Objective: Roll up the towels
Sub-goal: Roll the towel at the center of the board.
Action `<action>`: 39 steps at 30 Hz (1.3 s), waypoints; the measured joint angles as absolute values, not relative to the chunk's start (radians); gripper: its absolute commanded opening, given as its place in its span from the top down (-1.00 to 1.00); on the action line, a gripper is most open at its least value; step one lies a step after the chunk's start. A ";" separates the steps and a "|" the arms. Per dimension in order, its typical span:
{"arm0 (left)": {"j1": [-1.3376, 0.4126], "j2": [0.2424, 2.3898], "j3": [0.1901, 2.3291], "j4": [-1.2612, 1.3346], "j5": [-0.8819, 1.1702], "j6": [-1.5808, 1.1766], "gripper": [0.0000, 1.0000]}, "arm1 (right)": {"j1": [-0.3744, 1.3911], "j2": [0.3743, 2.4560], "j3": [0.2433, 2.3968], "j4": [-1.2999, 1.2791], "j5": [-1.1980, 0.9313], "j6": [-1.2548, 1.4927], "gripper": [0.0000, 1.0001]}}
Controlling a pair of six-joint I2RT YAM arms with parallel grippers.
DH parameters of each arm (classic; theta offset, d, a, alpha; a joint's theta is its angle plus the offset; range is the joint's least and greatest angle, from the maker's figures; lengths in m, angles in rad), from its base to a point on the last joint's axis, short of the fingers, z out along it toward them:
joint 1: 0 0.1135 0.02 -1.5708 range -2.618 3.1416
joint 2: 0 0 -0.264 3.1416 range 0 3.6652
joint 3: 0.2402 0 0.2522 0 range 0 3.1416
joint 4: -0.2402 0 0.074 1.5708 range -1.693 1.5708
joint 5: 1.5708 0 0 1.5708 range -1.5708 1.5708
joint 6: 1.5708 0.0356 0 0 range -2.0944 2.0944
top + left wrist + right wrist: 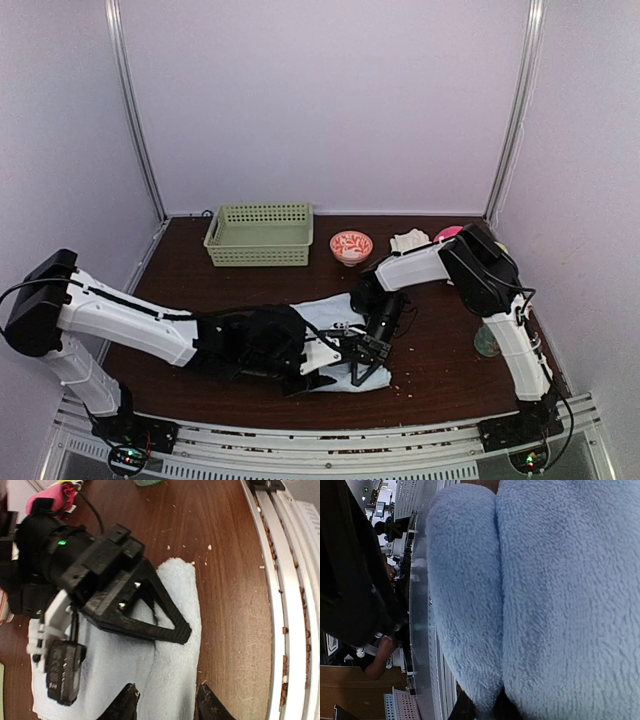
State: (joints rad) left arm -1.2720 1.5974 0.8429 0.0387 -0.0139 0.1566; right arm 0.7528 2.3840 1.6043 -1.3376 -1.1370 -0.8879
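Dark wood-grain table (190, 285) inside a white-walled enclosure; a green basket (260, 235) and a small patterned bowl (351, 245) stand at the far side. The off-white towel (408, 241) lies bunched at the far right, right beside the right arm.

The pale blue towel (177, 585) lies at the near centre of the table, under both wrists, with its near edge folded into a soft double ridge. The cloth is fleecy, thin, light and limp. By judgement it will sag and unroll if released, and will slide on the smooth wood rather than resist. The best hold is a pinch on the folded edge near a corner, where two layers give the pads something to bite.

The left gripper (167, 702) stands with its jaws apart. They are still above the towel and closing, with no cloth between the fingers (125, 705) yet.

The right gripper (180, 630) reaches in from the far side. Its jaws are together and appear pinched on the ridge of blue cloth, which fills the right wrist view.
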 measured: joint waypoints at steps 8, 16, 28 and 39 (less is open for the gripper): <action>-1.312 1.777 0.947 -0.010 -0.076 0.265 0.26 | 0.753 2.389 1.608 -1.371 -1.125 -0.888 1.00; -1.314 1.845 0.991 -0.032 -0.097 0.262 0.90 | 0.753 2.388 1.611 -1.376 -1.121 -0.881 0.63; -1.268 1.795 0.954 -0.049 0.010 0.111 1.00 | 0.672 2.078 1.764 -1.350 -0.963 -0.779 0.28; -0.966 1.884 0.990 -0.059 0.583 -0.116 1.00 | 0.609 1.664 1.737 -1.240 -0.948 -0.726 0.26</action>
